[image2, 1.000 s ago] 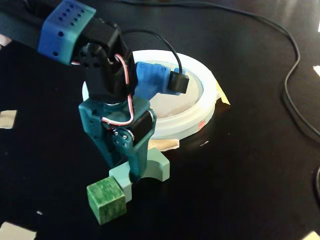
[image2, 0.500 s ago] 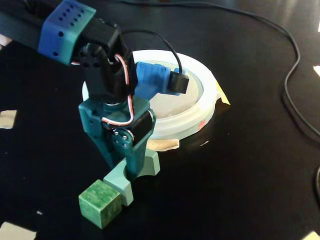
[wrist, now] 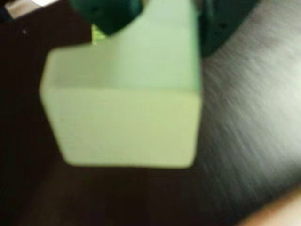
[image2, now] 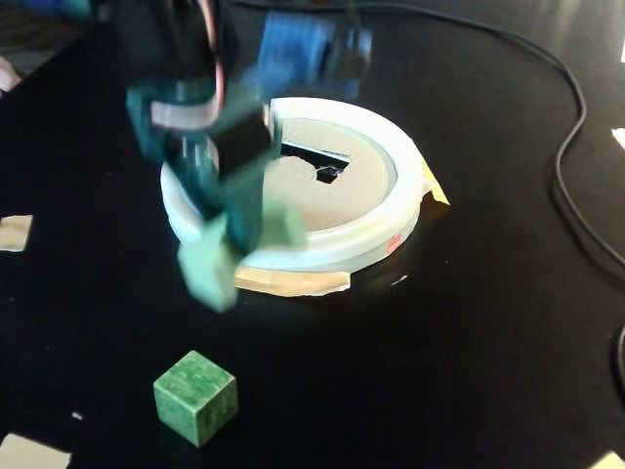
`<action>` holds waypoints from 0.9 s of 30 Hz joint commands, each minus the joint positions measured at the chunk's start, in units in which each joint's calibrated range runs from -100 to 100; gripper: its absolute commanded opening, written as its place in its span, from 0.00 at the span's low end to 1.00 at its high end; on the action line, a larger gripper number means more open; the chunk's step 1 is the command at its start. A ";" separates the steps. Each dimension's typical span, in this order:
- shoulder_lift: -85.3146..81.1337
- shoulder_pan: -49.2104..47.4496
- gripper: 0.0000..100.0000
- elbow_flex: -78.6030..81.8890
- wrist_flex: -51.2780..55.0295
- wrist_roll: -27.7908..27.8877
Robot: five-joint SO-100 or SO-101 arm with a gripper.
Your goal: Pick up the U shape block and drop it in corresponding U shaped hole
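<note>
No text, label, brand, number or sign can be read on anything in the wrist view or the fixed view, as both pictures are blurred.

The black table (image2: 469,352) carries a white round container (image2: 391,210) with a brown lid that has a cut-out hole, resting on a strip of beige tape (image2: 293,282). A dark green cube (image2: 195,397) sits on the table nearer the camera in the fixed view, well apart from the container. A black cable (image2: 566,147) trails along the right side, and pale paper scraps (image2: 14,233) lie at the left edge.
</note>
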 commanded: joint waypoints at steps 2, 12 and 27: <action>-9.45 -12.08 0.02 -7.65 2.03 -15.58; -8.37 -30.81 0.02 -7.83 0.53 -37.80; 5.69 -33.06 0.02 -7.65 -20.85 -46.50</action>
